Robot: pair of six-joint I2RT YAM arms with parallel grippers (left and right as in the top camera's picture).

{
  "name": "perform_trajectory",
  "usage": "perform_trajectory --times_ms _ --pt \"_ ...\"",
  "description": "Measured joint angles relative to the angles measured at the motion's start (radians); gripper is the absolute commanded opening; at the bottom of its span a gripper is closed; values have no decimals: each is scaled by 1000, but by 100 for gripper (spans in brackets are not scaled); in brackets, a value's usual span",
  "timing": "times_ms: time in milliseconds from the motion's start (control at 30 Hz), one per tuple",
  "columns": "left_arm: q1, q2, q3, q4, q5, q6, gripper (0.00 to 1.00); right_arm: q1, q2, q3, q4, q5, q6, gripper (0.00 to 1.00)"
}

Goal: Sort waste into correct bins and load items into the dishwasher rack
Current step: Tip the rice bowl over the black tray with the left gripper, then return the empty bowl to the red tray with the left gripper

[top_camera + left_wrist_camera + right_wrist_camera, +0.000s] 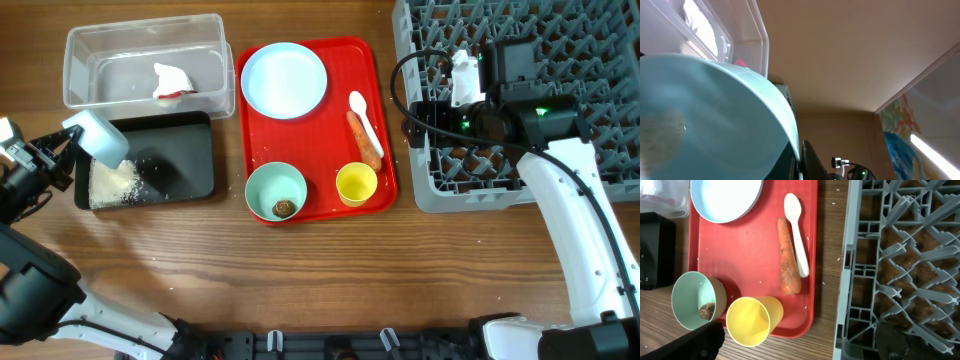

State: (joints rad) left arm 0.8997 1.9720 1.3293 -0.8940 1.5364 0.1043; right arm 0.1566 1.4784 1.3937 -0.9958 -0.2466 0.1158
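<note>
1. The left gripper (68, 148) is clamped on the tilted pale-blue bowl (98, 137), well left of the red tray (318, 215). Both the overhead view and the left wrist view show this grip.
2. The lower left of the left wrist view is filled by the bowl's blurred inside, which carries a pale smear. The wall of the clear tub (747, 30) is behind it, and the dark fingertips show at the bottom centre, on the bowl's rim.
3. Under the bowl, rice (112, 183) is heaped on the black tray (190, 150), which sits just left of the red tray. Behind it, the tub holds the wrapper (172, 82).
4. The right gripper (425, 115) hangs just right of the red tray, at the left edge of the rack (560, 40). Only its wrist view shows the dark fingers, spread wide with nothing between them.
5. That view also shows what lies on the red tray:
   - the carrot stick (789, 260) touching the spoon (796, 230);
   - the yellow cup (751, 321);
   - the mint bowl (692, 300) holding the brown lump (706, 311);
   - the plate (725, 197).
</note>
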Motion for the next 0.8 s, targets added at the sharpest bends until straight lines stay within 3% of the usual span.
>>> perform_trajectory --times_ms 533,667,800 --pt "-14 -1 0 -80 7 -34 4 0 0 0 11 0 3 100" --pt "-216 -109 21 -55 -12 -11 4 0 0 0 16 -8 4 100" --pt "-543 -306 115 81 -270 -54 4 0 0 0 16 -8 4 100"
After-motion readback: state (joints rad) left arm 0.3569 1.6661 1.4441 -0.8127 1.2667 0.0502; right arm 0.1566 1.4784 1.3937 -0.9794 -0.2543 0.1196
